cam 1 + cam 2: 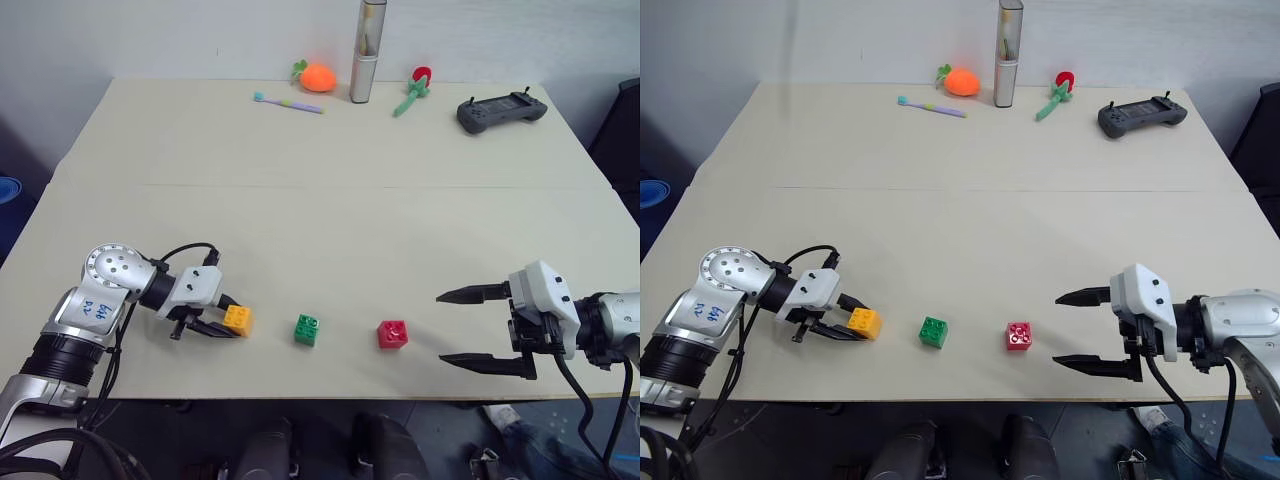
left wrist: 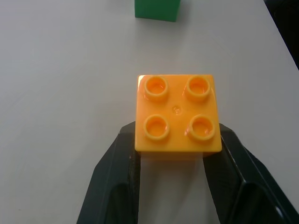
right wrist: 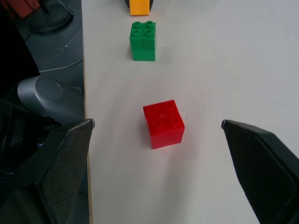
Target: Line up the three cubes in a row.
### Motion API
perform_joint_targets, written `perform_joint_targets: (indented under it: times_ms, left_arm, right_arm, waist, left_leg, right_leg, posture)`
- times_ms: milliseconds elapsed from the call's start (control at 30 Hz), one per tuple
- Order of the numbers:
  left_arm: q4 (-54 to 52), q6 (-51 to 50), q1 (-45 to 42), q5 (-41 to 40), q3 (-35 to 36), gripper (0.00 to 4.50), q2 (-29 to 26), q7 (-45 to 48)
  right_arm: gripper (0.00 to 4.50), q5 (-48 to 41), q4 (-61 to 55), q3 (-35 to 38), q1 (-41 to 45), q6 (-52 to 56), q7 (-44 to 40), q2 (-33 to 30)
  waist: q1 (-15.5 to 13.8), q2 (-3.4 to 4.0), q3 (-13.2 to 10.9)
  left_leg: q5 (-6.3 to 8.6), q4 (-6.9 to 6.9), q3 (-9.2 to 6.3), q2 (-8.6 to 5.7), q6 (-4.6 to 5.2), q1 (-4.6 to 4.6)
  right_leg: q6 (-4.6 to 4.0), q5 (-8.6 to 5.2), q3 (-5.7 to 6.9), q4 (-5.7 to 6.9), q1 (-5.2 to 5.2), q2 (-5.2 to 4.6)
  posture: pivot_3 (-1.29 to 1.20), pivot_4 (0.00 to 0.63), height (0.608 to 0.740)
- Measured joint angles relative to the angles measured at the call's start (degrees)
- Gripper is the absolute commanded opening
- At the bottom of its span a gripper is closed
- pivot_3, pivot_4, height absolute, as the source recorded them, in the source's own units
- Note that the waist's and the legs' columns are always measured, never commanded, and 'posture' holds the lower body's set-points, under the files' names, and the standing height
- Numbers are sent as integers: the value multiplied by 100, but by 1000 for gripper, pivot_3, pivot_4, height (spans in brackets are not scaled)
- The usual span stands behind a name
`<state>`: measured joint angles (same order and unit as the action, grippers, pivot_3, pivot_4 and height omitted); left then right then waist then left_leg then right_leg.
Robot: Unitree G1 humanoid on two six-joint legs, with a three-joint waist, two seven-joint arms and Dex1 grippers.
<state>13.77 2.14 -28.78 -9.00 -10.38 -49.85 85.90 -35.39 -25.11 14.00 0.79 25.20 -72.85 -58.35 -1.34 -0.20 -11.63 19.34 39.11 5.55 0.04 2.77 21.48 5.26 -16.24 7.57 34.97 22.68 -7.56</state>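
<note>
Now left pincer (image 1: 232, 327) grips yellow-orange studded plastic brick (image 1: 238, 319), left of green studded brick (image 1: 307, 329); red studded brick (image 1: 392, 333) right of it; right pincer (image 1: 452, 328) open.

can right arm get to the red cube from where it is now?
Probably yes. The right gripper is open and faces the red cube across bare table, with nothing between them. In the right wrist view the cube sits ahead between the spread fingers.

The two head views looked forward and down over the table (image 1: 330, 200), sharing nearly the same scene. Each wrist view sat low and close — left upon the yellow-orange brick (image 2: 177, 114), right facing the red brick (image 3: 163, 123) along the row.
</note>
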Motion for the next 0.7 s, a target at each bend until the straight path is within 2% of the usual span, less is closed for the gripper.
perform_joint_targets:
  times_ms: [133,300,433,467,600,700]
  left_arm:
    - [16,45,56,0,29,1493,-2,-20]
    - [20,-103,118,-23,73,3149,-4,-142]
    - [-151,-284,311,-158,190,4296,-83,-158]
    - [-205,-335,370,-188,240,4464,-112,-158]
    - [-479,-689,721,-437,576,4464,-502,-111]
    - [-949,-1308,1251,-903,1163,4464,-1139,7]
  right_arm:
    - [4500,3,-19,0,-8,-16,-1,0]
    - [4500,15,-16,-2,17,-34,-4,0]
    - [4500,24,7,-8,50,-55,-28,0]
    - [4500,32,28,-8,50,-65,-44,0]
    - [4500,110,146,-7,51,-170,-179,-16]
    - [4500,160,468,151,-6,-280,-422,-239]
  waist:
    - [1,0,0]
    - [-2,0,0]
    - [2,0,0]
    - [3,0,0]
    - [10,0,0]
    - [31,1,-2]
  left_leg:
    - [0,0,0,0,0,0]
    - [0,1,-1,0,1,0]
    - [-1,1,-3,0,1,-1]
    - [-1,1,-3,0,1,-1]
    - [0,1,-4,2,0,-1]
    - [1,-1,-4,3,-1,1]
  right_leg:
    - [0,0,0,0,0,0]
    - [0,0,0,0,-2,-1]
    - [0,0,0,0,-2,-1]
    - [0,0,0,0,-2,-1]
    - [0,0,0,-2,-2,-1]
    - [0,0,-2,-8,0,-2]
  posture:
    - [0,150,740]
    - [0,150,740]
    - [0,150,740]
    - [0,150,740]
    - [0,150,740]
    - [0,150,740]
